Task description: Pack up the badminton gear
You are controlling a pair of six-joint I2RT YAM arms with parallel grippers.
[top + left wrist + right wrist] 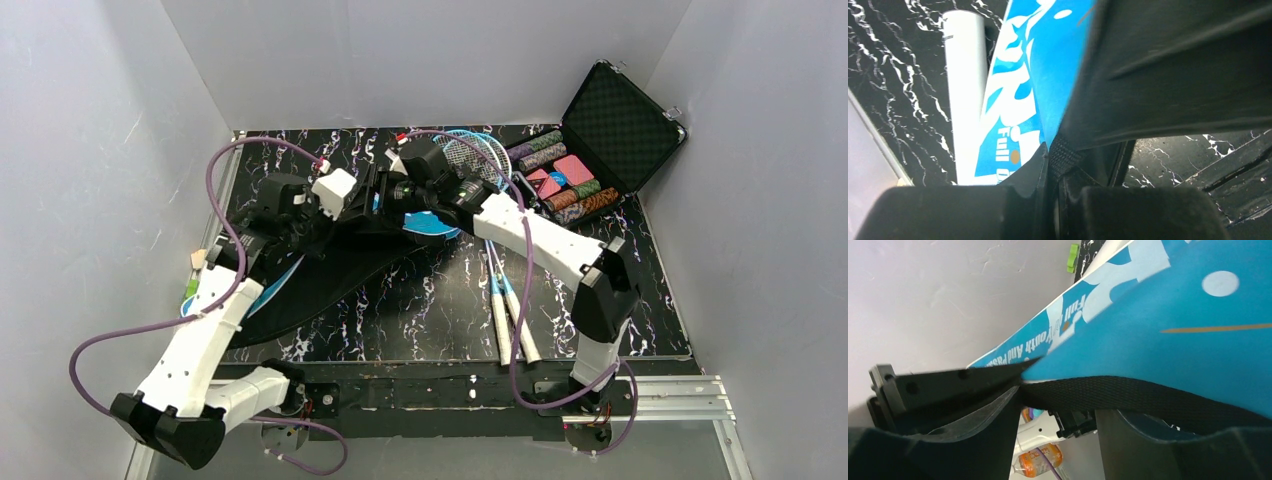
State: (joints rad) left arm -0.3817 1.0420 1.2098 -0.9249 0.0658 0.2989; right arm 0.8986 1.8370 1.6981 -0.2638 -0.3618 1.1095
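- Overhead, in the top external view, the bag [330,270] lies left of centre on the marbled black worktop [440,310]. Its dark side faces up and blue shows at its edges.
- The left end effector [305,220] sits on the bag's upper left edge. The right end effector [395,200] meets the bag at the upper middle of the frame.
- The rackets [500,315] lie side by side right of centre. Their white handles point toward the bottom of the frame, and their heads are partly under the right arm.
- An open black case [620,125] with coloured chips [565,180] stands at the upper right, near the racket heads.
- In the left wrist view, the left end effector [1053,165] is closed tight, pinching the bag's black webbing edge at the lower centre.
- The bag's blue printed face [1048,50] rises toward the top of the frame. The white tube [965,90] lies on the worktop [898,75] just beside it, at the upper left.
- In the right wrist view, the right end effector [1063,405] has its fingers [948,440] spread apart. The bag's webbing edge crosses between them without being clamped.
- The blue bag [1173,355] fills the right and upper part of the frame, with a pale wall [923,300] at the upper left.
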